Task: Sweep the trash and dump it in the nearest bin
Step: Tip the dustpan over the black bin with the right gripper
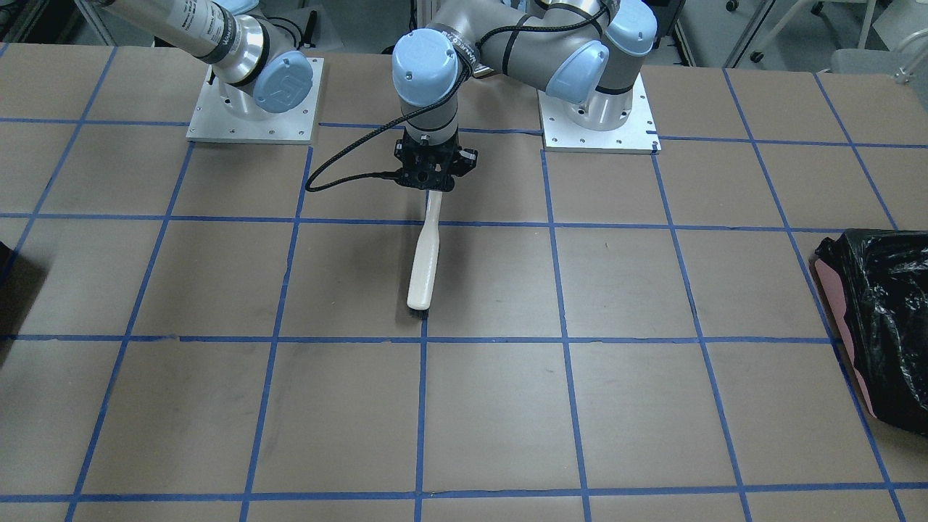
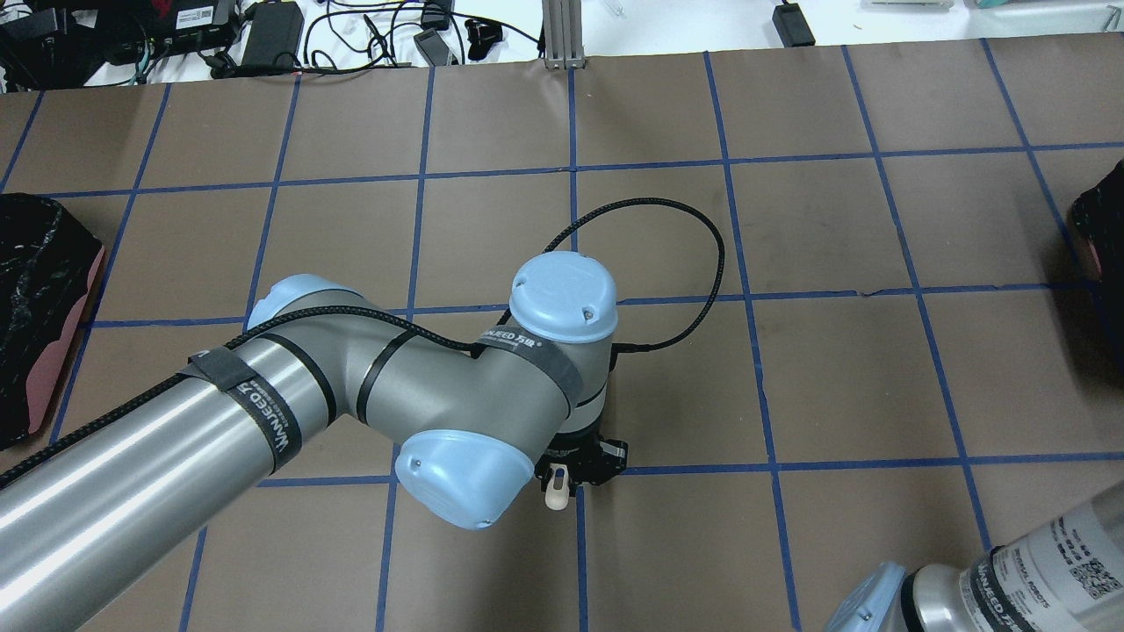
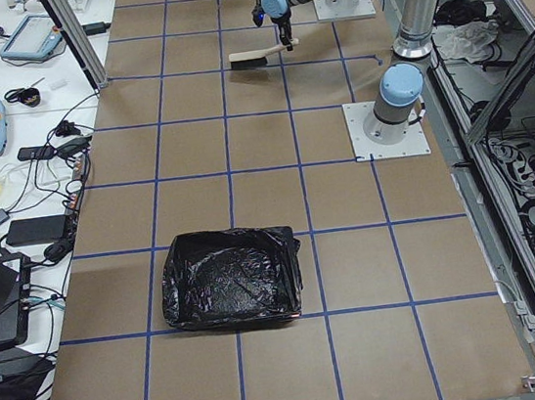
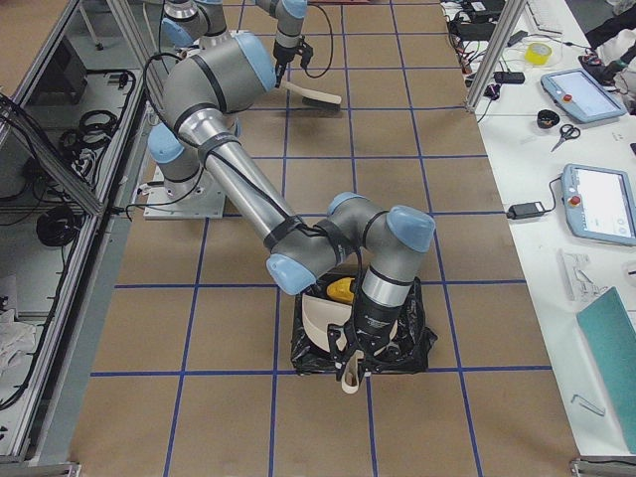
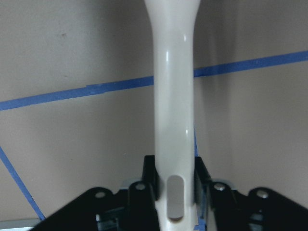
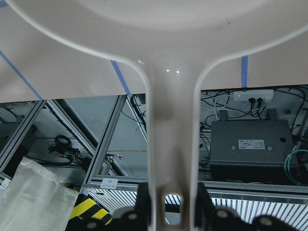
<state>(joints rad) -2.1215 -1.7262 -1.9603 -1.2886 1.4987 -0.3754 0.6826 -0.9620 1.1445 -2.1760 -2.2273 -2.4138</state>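
My right gripper (image 4: 355,350) is shut on the handle of a cream dustpan (image 4: 320,320) and holds it tilted over the black bin (image 4: 412,343) at the table's right end. A yellow wedge (image 4: 341,289) lies in the pan; the orange-brown ball and the bread piece are hidden. The right wrist view shows the dustpan handle (image 6: 168,144) clamped between the fingers. My left gripper (image 1: 433,181) is shut on the handle of a cream brush (image 1: 424,261), whose black bristles hang above the table near the middle. The left wrist view shows the brush handle (image 5: 173,110) clamped.
A pink bin lined with a black bag (image 1: 881,319) stands at the table's left end, also in the overhead view (image 2: 39,307). A corner of the black bin (image 2: 1098,228) shows at the overhead view's right edge. Blue tape lines grid the brown table.
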